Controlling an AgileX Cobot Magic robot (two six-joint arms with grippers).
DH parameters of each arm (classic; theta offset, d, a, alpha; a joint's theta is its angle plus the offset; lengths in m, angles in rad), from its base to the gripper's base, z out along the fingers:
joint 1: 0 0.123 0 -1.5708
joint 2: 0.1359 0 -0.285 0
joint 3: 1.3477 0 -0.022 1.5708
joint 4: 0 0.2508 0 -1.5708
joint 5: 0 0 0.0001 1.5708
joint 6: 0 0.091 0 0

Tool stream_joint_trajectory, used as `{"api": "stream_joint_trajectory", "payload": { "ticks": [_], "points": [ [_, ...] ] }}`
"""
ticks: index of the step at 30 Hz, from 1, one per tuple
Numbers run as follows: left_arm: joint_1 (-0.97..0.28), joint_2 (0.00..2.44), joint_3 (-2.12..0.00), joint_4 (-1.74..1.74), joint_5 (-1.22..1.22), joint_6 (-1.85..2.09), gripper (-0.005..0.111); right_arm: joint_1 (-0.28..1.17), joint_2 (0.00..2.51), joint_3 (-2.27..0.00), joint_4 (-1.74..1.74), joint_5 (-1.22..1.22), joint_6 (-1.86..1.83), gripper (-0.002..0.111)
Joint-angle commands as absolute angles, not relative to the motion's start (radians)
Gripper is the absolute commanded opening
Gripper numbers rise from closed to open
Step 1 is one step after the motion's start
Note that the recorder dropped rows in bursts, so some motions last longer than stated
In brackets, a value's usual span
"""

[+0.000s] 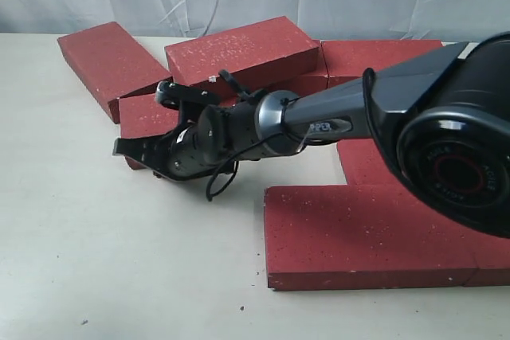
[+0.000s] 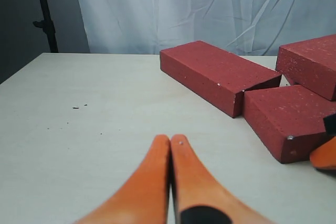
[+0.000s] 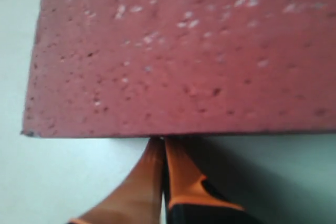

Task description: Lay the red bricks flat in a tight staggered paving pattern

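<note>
A lab-like test setup: a pale table (image 2: pixel 79 145), a draped white cloth backdrop (image 2: pixel 184 9) and a black stand (image 2: pixel 45 14).

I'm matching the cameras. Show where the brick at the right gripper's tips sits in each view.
Exterior view: the brick lies left of centre, beside the long angled brick.
Left wrist view: lower right, nearest brick.
Right wrist view: fills the upper picture.
Shared landmark: the shut right gripper at its edge.

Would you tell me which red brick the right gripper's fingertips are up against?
The low brick beside the angled far-left brick; the right gripper, shut, sits at its edge.
</note>
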State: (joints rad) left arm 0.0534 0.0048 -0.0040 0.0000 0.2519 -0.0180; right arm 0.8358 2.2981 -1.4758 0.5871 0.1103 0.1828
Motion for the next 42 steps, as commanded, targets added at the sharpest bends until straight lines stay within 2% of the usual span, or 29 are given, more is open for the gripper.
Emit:
{"api": "stream_joint_trajectory", "payload": {
  "ticks": [1, 10, 15, 25, 42],
  "points": [
    [0.048, 0.0, 0.0, 0.0, 0.239, -0.019, 0.0, 0.79, 2.3, -1.481, 0.597, 0.103, 0.181, -0.001],
    [0.048, 0.0, 0.0, 0.0, 0.239, -0.019, 0.0, 0.79, 2.3, -1.499, 0.643, 0.092, 0.181, -0.001],
    [0.048, 0.0, 0.0, 0.0, 0.239, -0.019, 0.0, 0.79, 2.225, -1.56, 0.583, 0.365, 0.177, -0.001],
    [0.048, 0.0, 0.0, 0.0, 0.239, -0.019, 0.0, 0.79, 2.073, -1.56, 0.267, 0.732, 0.169, -0.001],
    [0.048, 0.0, 0.0, 0.0, 0.239, -0.019, 0.0, 0.781, 2.034, -1.559, 0.293, 0.775, 0.025, -0.001]
  ]
}}
